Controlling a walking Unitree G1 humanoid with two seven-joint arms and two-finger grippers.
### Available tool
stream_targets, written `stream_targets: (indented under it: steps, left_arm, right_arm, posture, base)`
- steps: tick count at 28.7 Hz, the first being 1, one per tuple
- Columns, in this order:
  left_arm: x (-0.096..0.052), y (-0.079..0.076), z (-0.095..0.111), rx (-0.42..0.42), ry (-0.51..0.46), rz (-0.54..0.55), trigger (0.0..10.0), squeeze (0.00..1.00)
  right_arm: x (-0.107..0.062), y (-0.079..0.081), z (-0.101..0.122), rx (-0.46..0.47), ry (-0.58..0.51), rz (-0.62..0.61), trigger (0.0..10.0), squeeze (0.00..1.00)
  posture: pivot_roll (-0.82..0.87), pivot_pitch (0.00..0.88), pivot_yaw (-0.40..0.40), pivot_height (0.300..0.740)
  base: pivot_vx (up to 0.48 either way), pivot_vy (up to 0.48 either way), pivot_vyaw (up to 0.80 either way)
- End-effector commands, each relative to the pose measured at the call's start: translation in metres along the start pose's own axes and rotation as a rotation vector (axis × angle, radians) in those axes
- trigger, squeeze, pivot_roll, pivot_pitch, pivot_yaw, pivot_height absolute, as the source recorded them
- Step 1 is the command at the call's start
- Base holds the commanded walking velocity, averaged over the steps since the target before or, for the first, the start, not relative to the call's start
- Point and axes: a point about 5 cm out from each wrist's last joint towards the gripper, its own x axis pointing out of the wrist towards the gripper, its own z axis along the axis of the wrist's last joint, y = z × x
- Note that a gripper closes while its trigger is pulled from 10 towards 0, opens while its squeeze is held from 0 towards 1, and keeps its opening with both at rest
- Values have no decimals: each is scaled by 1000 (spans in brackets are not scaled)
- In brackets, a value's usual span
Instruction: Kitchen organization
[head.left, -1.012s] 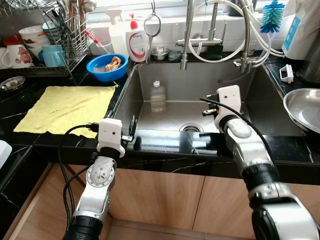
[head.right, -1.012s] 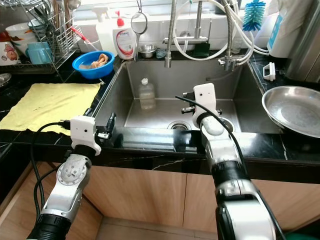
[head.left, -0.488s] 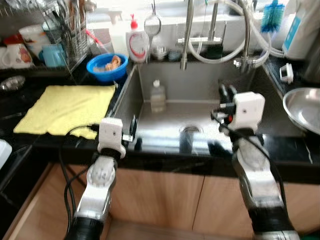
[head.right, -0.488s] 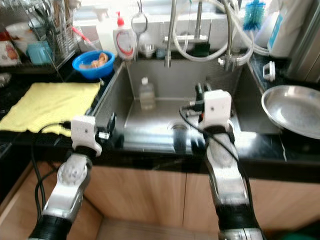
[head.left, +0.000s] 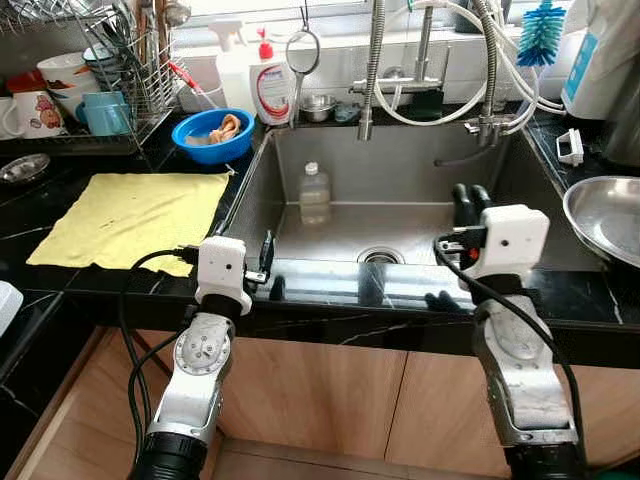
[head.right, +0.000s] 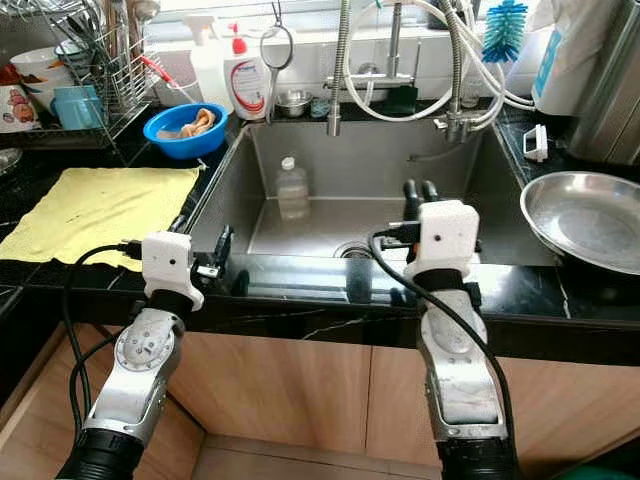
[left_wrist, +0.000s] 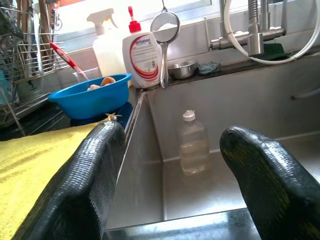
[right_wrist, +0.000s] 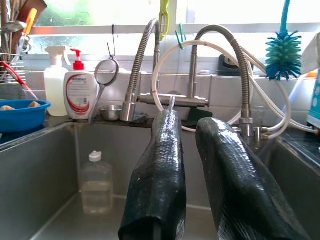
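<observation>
Take the sink (head.left: 520, 190) as your landmark. Far to its left, on the black counter, you have a dish rack (head.left: 120, 70) with cups beside it, and nearer the front a yellow cloth (head.left: 130, 215) lying flat. Just off the sink's back left corner sits a blue bowl (head.left: 213, 133) with something orange in it, and next to that a spray bottle (head.left: 232, 62) and a soap bottle (head.left: 270, 85) with a red pump.

Your left gripper (left_wrist: 170, 165) hangs at the sink's front left corner, over the counter edge, its fingers spread wide and holding nothing.

Inside the sink, a small clear bottle (head.left: 315, 193) stands upright toward the back left, apart from both grippers. The drain (head.left: 380, 257) lies near the front middle, and the faucet (head.left: 371, 70) rises from the back rim.

Your right gripper (head.left: 470, 203) stands over the sink's front right edge, fingers pointing forward, nearly closed with only a narrow gap, empty.

Right of the sink, a steel pan (head.left: 605, 220) rests on the counter.
</observation>
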Motion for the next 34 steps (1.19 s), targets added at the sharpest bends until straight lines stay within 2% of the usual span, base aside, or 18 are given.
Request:
stream_targets:
  steps: [1,4,10,13,23,29,34]
  left_arm:
    - [1,4,5,-1,-16,8,10000,0]
    - [2,3,5,-2,-18,4,10000,0]
    - [3,3,5,2,-18,1,10000,0]
    - [4,3,6,8,-20,0,10000,0]
    - [4,5,6,21,-22,5,10000,0]
    - [4,5,5,16,-20,8,10000,0]
    - [4,6,4,0,-15,20,10000,0]
  right_arm:
    - [2,0,8,22,-25,-18,10000,0]
    - [2,-7,6,22,-12,-47,10000,0]
    - [3,-12,6,45,-13,-79,10000,0]
    - [5,-10,9,31,-26,-71,10000,0]
    - [10,-2,13,44,-40,-46,10000,0]
    - [11,-3,12,37,-31,-44,10000,0]
    - [12,-4,12,36,-29,-46,10000,0]
  posture:
    - [-130,0,91,740]
    - [-137,0,92,740]
    - [-137,0,92,740]
    - [-137,0,93,740]
    - [-138,0,96,740]
    - [-137,0,95,740]
    - [-139,0,92,740]
  base:
    - [0,0,0]
    - [0,0,0]
    - [0,0,-624]
    - [0,0,0]
    - [0,-311,0]
    - [0,-406,0]
    - [0,0,0]
